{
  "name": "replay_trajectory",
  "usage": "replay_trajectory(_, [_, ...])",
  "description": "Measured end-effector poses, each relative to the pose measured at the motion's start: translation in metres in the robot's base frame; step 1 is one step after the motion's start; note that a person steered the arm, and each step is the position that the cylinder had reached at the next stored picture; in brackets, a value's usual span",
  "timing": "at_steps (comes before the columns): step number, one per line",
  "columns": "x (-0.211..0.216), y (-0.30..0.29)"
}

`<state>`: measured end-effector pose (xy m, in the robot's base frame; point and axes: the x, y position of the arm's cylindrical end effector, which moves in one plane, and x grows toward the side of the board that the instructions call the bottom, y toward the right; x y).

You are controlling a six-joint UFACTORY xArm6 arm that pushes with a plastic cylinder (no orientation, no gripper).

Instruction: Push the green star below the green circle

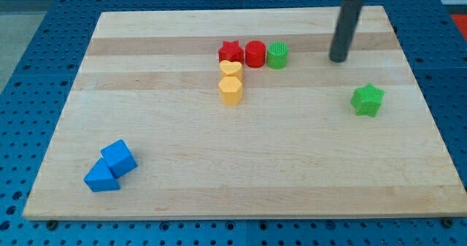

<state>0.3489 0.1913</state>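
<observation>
Pale wooden board carries the green star well apart at four o'clock from the green circle, so the push is not yet done, while my tip, grasping nothing, stands at eleven o'clock of the star.

Place: looked like a robotics lab bench.
Surface: a pale wooden board lay on a blue perforated mounting plate.
Plate: its hole grid showed from 9 to 3 o'clock.
</observation>
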Motion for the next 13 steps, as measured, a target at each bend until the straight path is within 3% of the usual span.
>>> replay_trajectory(1, [0.030,0.040])
replay_trajectory(3, [0.103,0.044])
replay_trajectory(4, [0.120,0.038])
replay_trajectory(7, [0.121,-0.028])
replay_trajectory(11, [0.068,-0.050])
replay_trajectory(13, [0.077,-0.073])
